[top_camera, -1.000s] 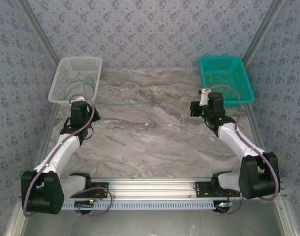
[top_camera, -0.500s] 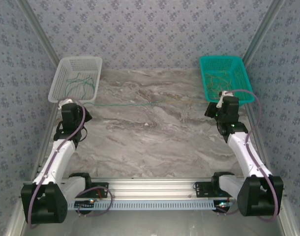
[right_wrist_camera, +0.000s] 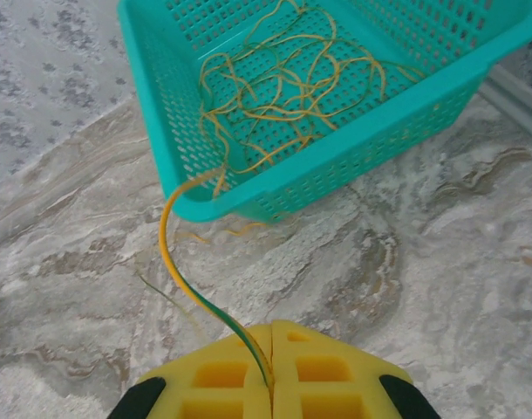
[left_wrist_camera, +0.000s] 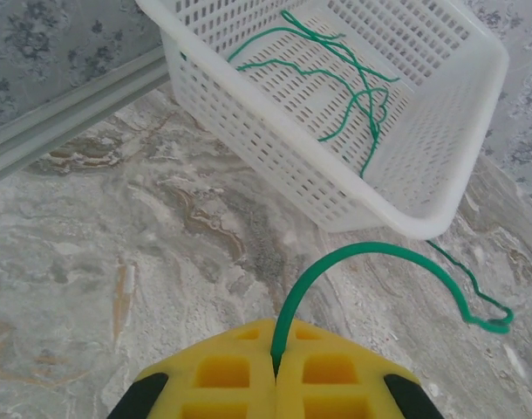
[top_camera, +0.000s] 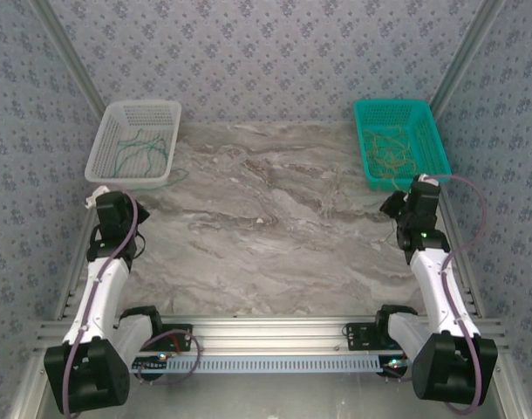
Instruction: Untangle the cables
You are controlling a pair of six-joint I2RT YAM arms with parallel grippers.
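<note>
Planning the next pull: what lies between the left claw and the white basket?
In the left wrist view, bare marble table, crossed by the green cable arching from the left claw toward the white basket.

We see bright, even light from overhead in every view, with no harsh glare. Shadows on the marble tabletop [top_camera: 266, 236] stay soft and faint, darkest beneath the white basket [left_wrist_camera: 423, 218]. The wrist views are crisp farther out; the yellow fingers [left_wrist_camera: 222, 375] at the bottom edge look slightly soft.
</note>
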